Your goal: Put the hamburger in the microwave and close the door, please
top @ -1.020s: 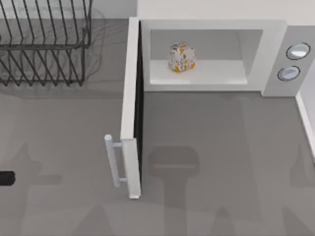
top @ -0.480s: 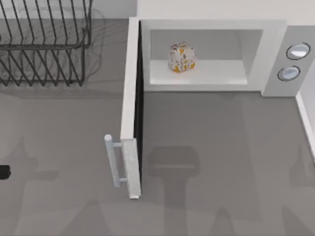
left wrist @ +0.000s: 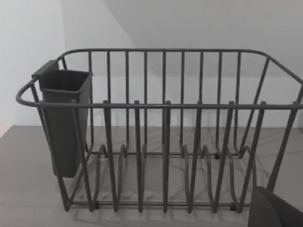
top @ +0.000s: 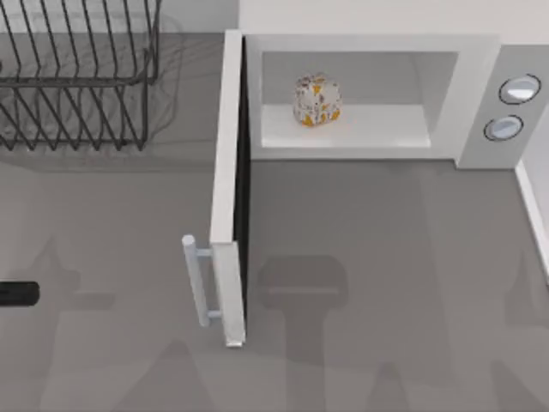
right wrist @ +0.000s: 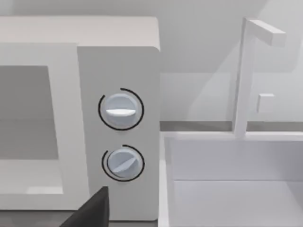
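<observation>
The hamburger (top: 317,99) sits on the floor of the microwave (top: 476,69) cavity, toward its left side. The door (top: 226,172) stands wide open, swung out toward the table's front, with its pale bar handle (top: 196,280) facing left. A dark end of my left gripper (top: 17,293) pokes in at the table's left edge, well left of the handle and apart from it. A dark part of the left gripper (left wrist: 274,212) is also in the left wrist view. The right wrist view faces the microwave (right wrist: 118,61) knob panel, with a dark edge of my right gripper (right wrist: 92,210) low in the picture.
A dark wire dish rack (top: 77,77) stands at the back left; the left wrist view looks straight at the dish rack (left wrist: 161,132) and its cutlery cup (left wrist: 64,118). A white basin (right wrist: 227,179) with a thin white tap sits right of the microwave.
The dark end of my left gripper has shifted slightly toward the back and now reaches a little further in from the left edge. Hamburger and door have not moved.
</observation>
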Controlling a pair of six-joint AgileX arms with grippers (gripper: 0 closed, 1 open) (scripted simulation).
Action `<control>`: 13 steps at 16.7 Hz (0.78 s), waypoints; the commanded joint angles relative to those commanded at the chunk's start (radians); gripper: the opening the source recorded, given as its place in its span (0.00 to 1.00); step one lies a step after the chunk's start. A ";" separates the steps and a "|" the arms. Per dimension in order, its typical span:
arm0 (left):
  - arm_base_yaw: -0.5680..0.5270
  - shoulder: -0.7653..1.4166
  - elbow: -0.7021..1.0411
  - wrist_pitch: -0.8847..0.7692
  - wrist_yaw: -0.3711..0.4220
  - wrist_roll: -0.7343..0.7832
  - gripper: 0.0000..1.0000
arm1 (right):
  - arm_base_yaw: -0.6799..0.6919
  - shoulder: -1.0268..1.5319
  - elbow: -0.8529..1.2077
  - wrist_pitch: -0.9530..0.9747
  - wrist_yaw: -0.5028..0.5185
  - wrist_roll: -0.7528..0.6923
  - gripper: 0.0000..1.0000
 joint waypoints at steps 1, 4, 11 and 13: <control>-0.031 0.020 -0.002 0.022 -0.031 0.000 0.00 | 0.000 0.000 0.000 0.000 0.000 0.000 1.00; -0.089 0.057 -0.006 0.063 -0.089 0.001 0.00 | 0.000 0.000 0.000 0.000 0.000 0.000 1.00; -0.125 0.040 -0.001 0.045 -0.125 0.000 0.00 | 0.000 0.000 0.000 0.000 0.000 0.000 1.00; -0.184 0.016 0.002 0.018 -0.184 0.001 0.00 | 0.000 0.000 0.000 0.000 0.000 0.000 1.00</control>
